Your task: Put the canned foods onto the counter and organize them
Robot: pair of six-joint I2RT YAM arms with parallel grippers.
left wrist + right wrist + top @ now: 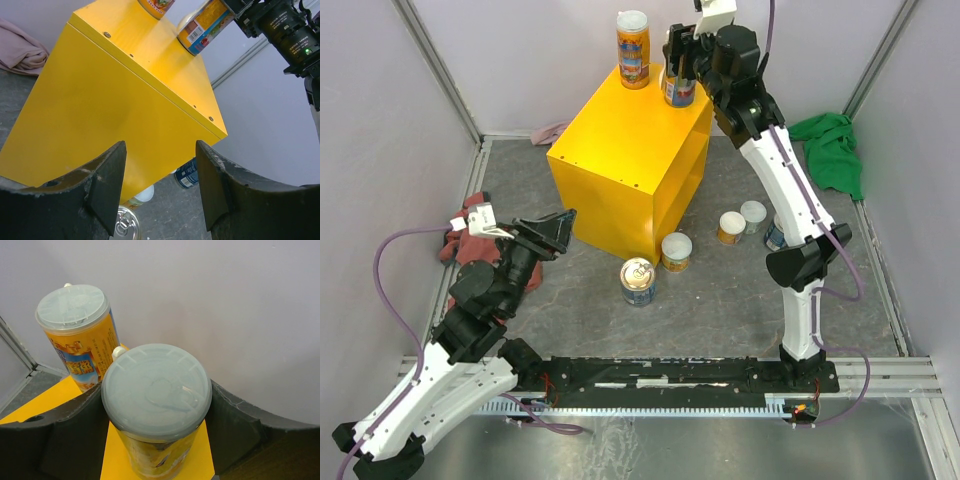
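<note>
Pale lilac walls close in a grey mottled table (720, 310) on three sides. Toward the back stands the big bright yellow box-shaped counter (620, 160), its flat top carrying one tall slim orange can with a pale plastic lid (633, 48) at the far corner. The right gripper (679, 62) is pinching a second tall orange can (679, 90) from both sides just under its lid, holding it near the counter's right-hand edge, close beside the first can but apart from it. From the left wrist view its base looks to be on the yellow top, though I cannot be sure it sits flat. The step in hand, I judge, is the set-down. The can should stand upright and bear fully on the top before the fingers part, and they should part only a little and rise straight up, because the neighbouring can is near one finger and the edge drops away close on the other side. The left gripper (558, 228) hangs spread and empty, about level with the counter's top, off its near-left side and well apart from all this. Five more cans stand on the table by the counter's open side: a wide silver-topped can (638, 280), three short white-lidded cans (676, 250) and a blue can (775, 238) half hidden behind the right arm. Bare yellow top toward the front leaves room for them.
</note>
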